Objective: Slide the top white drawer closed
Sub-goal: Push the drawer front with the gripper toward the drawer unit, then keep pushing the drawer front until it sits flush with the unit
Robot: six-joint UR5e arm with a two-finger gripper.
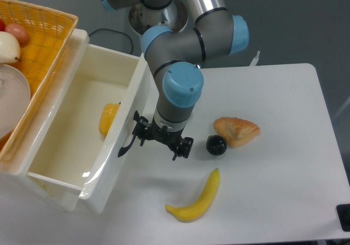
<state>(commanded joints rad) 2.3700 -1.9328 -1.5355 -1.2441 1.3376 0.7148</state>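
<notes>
I have the gripper (159, 141) set side-on against the front panel of the top white drawer (117, 141), right at its black handle (129, 138), so the arm can shove rather than grasp. The drawer sticks well out, holding a yellow fruit (108, 119); the fingers stand wide open.

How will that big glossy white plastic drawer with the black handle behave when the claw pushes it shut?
The glossy white plastic drawer looks rigid, so it should slide as one piece rather than flex. It holds only a small yellow item, so it is probably light. The claw presses beside the curved black handle, off the front's centre, so the drawer might skew slightly.
</notes>
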